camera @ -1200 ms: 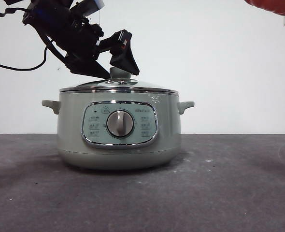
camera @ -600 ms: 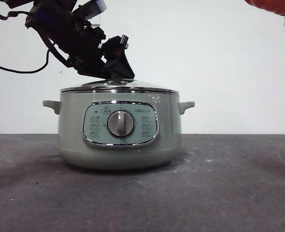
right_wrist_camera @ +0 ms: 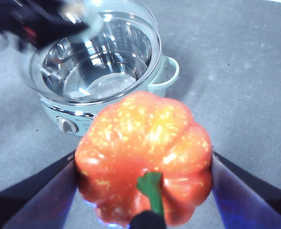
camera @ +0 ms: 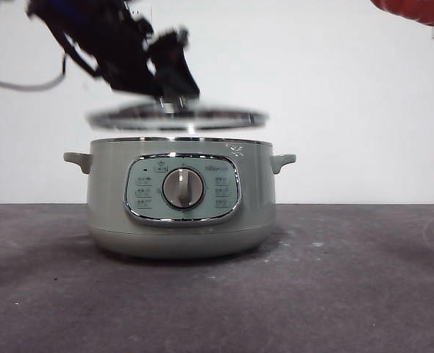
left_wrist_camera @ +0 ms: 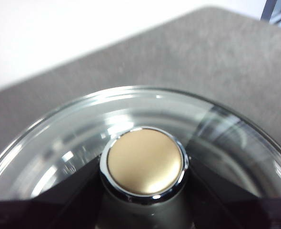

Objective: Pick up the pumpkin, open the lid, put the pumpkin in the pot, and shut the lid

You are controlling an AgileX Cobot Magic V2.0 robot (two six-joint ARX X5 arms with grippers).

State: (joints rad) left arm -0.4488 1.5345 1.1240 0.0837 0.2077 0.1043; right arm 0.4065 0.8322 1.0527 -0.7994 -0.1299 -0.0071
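The sage-green pot point(camera: 182, 198) stands on the dark table with its dial facing the front view. The glass lid point(camera: 176, 118) hangs level a short way above the pot's rim, blurred by motion. My left gripper point(camera: 169, 92) comes in from the upper left and is shut on the lid's knob point(left_wrist_camera: 145, 161), its dark jaws on either side of it. My right gripper point(right_wrist_camera: 145, 183) is shut on the orange pumpkin point(right_wrist_camera: 145, 152), held high above and to the right of the pot point(right_wrist_camera: 55, 112). Only the pumpkin's underside point(camera: 415, 9) shows in the front view.
The pot's two small side handles point(camera: 76, 160) stick out left and right. Dark grey table point(camera: 349, 279) spreads in front of and beside the pot. A white wall stands behind. A black cable point(camera: 26, 82) trails from the left arm.
The left gripper closed on the knob. It has now raised the lid off the pot's rim. The pumpkin has stayed at the top right.
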